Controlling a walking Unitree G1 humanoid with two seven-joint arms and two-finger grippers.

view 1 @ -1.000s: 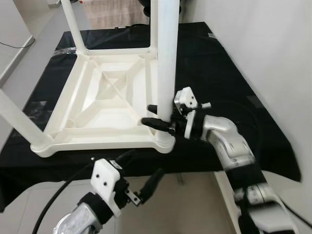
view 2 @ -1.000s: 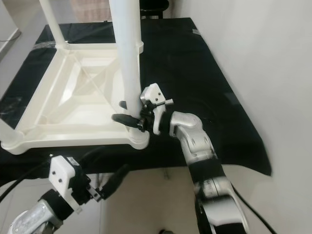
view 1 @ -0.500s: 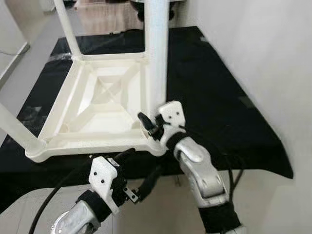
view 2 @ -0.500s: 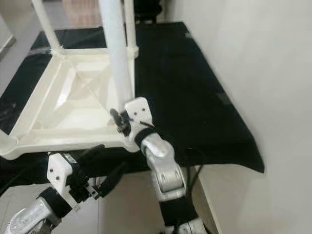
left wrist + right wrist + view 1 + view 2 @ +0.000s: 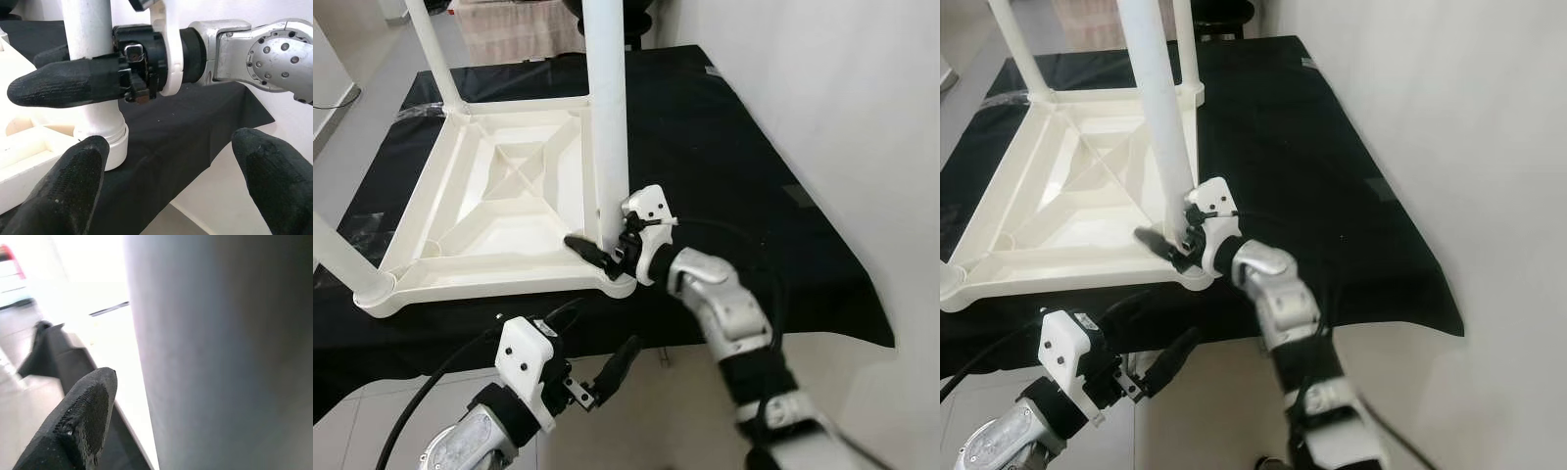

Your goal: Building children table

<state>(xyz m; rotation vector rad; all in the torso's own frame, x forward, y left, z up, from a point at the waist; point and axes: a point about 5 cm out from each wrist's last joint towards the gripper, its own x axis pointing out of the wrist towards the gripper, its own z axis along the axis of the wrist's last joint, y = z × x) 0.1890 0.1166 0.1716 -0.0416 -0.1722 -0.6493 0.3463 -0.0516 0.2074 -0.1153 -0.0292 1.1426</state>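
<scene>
- Our right gripper (image 5: 599, 247) has its two fingers open around the near table leg (image 5: 607, 117), low down, just above the socket at the corner of the upturned white tabletop (image 5: 499, 211).
- Our left gripper (image 5: 602, 362) hangs spread and empty below and in front of that corner, off the black cloth (image 5: 724, 166).
- We judge the main risk to be sideways force: pushing the leg askew could jam it in the socket or slide the whole tabletop along the cloth.
- That corner sits near the front edge, so any slide toward us could tip it off.
- The wall (image 5: 832, 98) lies close beyond our right arm; open room is toward the left gripper and above the leg.
</scene>
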